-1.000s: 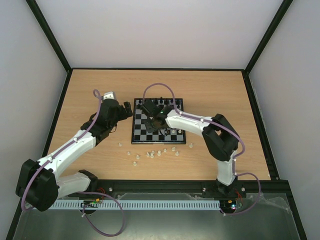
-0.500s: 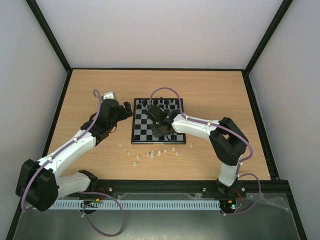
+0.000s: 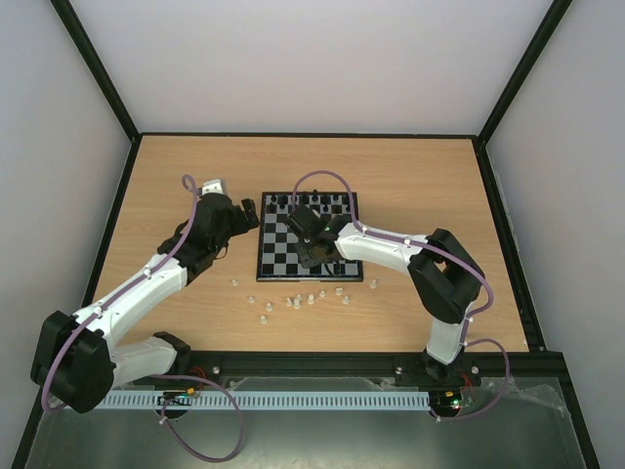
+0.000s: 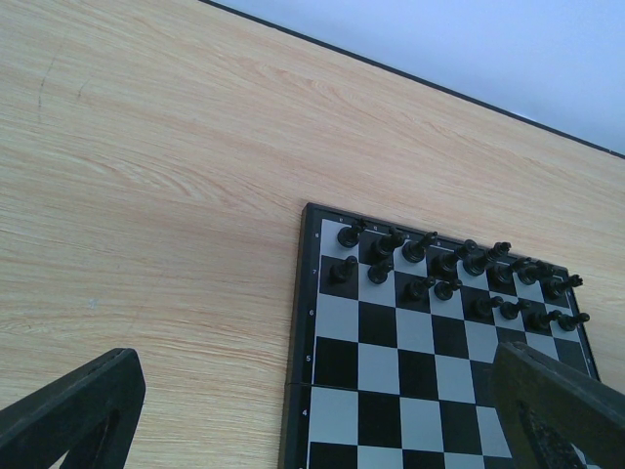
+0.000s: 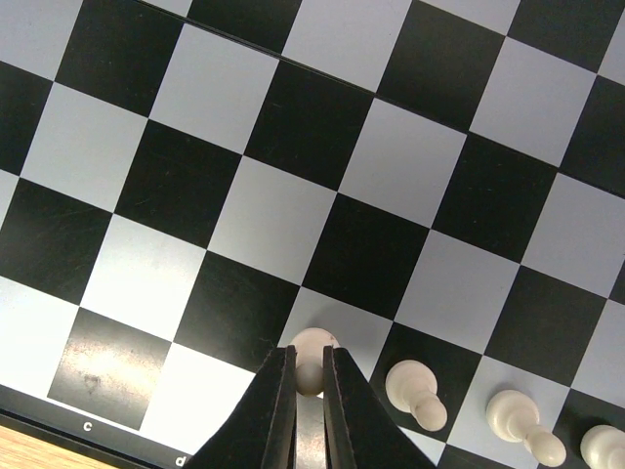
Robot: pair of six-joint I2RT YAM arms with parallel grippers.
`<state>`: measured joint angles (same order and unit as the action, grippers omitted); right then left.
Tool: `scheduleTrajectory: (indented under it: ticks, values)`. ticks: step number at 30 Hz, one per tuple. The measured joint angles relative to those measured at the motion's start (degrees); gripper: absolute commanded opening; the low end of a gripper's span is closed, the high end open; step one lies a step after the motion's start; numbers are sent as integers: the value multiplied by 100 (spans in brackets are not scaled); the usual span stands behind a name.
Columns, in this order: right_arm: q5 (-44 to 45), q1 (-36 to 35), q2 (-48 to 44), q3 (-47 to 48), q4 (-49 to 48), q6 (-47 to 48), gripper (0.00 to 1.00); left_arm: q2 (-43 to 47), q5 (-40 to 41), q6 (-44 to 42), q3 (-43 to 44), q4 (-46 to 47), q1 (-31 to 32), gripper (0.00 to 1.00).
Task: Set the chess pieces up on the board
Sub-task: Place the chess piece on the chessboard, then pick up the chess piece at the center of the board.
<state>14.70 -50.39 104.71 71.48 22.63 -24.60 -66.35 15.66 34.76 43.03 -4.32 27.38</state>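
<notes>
The board (image 3: 278, 252) lies mid-table, and the right wrist view looks straight down on its squares (image 5: 273, 225). My right gripper (image 5: 309, 350) is shut on a white pawn (image 5: 313, 339) that stands on a light square in the second row from the board's near edge. My right gripper (image 3: 311, 250) hangs over the board's near middle. Three more white pawns (image 5: 417, 391) stand in a row to its right. Several chess pieces (image 3: 298, 299) lie loose on the wood in front of the board. My left gripper (image 3: 246, 214) is open and empty beside the board's left edge (image 4: 296, 371).
Black chessmen (image 4: 444, 264) fill the board's two far rows (image 3: 312, 201). One white piece (image 3: 373, 284) lies apart off the board's near right corner. Black-framed walls close in the table on three sides.
My right gripper has shifted slightly right over the board with the pawn, near the front rows. In the last half second it barely moved. The left arm has stayed still.
</notes>
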Motion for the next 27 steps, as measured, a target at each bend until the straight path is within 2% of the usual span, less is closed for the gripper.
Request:
scheduleTrajectory:
  ticks: [13,20,27]
  values:
    - [2,0,7,-33,2,-7,11,0,0,0,0,0,0,100]
    - [13,0,13,-44,2,-15,23,0,0,0,0,-2,0,99]
    - [13,0,9,-44,7,-11,24,0,0,0,0,-2,-2,100]
